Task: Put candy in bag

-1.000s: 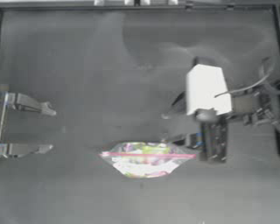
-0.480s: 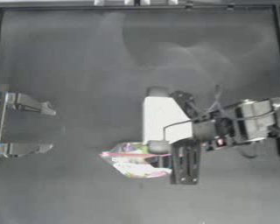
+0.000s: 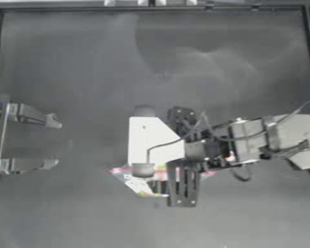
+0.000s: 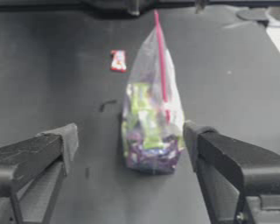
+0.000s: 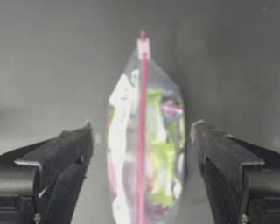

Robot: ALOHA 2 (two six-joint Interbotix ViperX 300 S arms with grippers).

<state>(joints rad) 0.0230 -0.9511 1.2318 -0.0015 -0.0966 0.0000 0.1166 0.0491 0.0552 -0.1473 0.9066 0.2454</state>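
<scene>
Right gripper (image 5: 139, 144), jaws spread, straddles the bag (image 5: 145, 148); seal strip runs along its reach, 12 to 6. Left gripper (image 3: 51, 143) idles spread, farther.

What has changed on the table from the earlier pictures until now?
The right gripper moved leftward across the table and now stands over the bag, jaws open on either side of it, not gripping. The bag, the candy and the parked left gripper at the left edge stayed where they were.
</scene>
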